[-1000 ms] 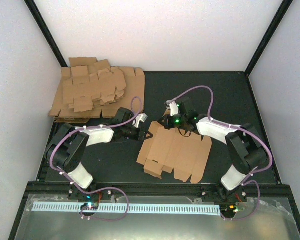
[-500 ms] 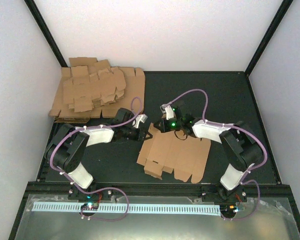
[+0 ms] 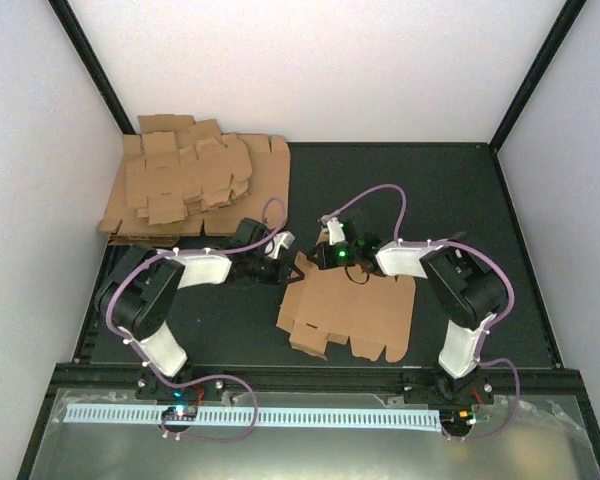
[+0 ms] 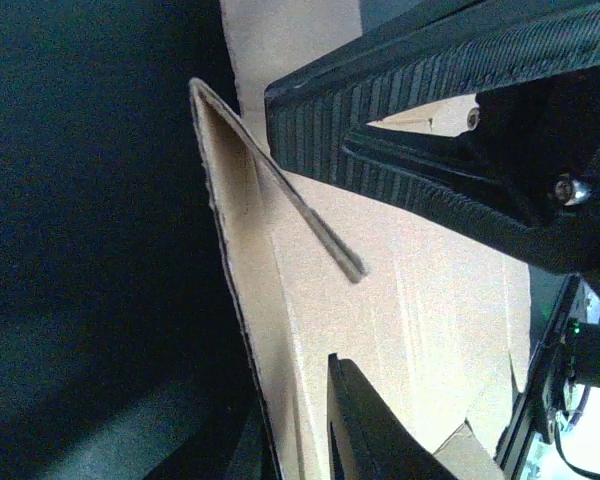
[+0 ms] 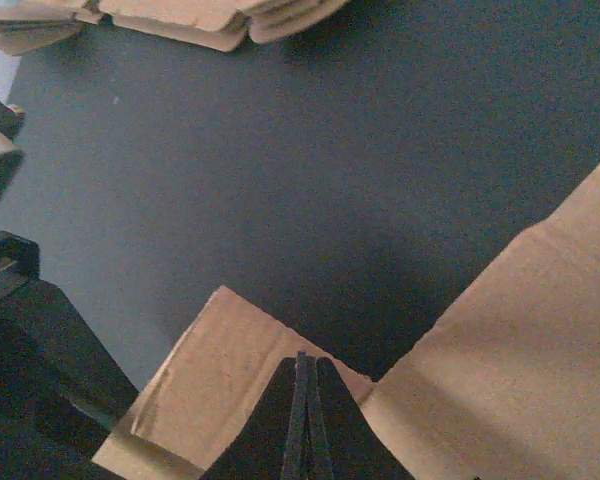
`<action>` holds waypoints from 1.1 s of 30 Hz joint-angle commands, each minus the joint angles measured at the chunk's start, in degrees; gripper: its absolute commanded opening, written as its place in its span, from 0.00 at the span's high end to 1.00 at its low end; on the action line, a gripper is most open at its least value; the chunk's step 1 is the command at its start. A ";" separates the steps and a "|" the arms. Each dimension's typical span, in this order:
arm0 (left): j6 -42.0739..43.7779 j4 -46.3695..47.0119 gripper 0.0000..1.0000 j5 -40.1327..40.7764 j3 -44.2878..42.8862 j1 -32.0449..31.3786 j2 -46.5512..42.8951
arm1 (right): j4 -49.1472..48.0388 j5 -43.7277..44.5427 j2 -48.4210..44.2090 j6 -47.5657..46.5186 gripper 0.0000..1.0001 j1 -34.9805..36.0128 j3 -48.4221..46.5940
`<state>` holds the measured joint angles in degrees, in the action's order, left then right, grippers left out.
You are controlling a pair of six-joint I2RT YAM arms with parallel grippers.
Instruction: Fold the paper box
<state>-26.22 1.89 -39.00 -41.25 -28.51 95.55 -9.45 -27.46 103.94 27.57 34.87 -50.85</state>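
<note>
At the paper box [image 3: 355, 305], the 2 arms reach inward: left gripper [image 4: 300, 235] slightly parted, right gripper [image 5: 302, 365] closed.

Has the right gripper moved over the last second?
Yes. Seen from above, the right gripper has shifted left, toward the fixed cardboard pile, and sits slightly lower in the picture.

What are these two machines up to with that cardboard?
Two robot arms are working on a flat cardboard box on a dark table. The right gripper is shut and sits at the box's far left corner. The left gripper is at the same corner, jaws slightly apart around a raised flap. The rest of the box lies flat, not yet folded. A pile of more cardboard sits far left.
</note>
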 commanded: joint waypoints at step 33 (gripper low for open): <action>3.31 -13.91 0.38 15.56 -0.91 1.36 -17.53 | 11.81 10.14 -18.51 -5.64 0.97 2.47 8.55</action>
<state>-26.20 -4.80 -22.94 -40.60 -27.44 80.31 -2.76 -20.78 92.01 24.60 37.12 -45.41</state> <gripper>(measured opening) 0.617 0.028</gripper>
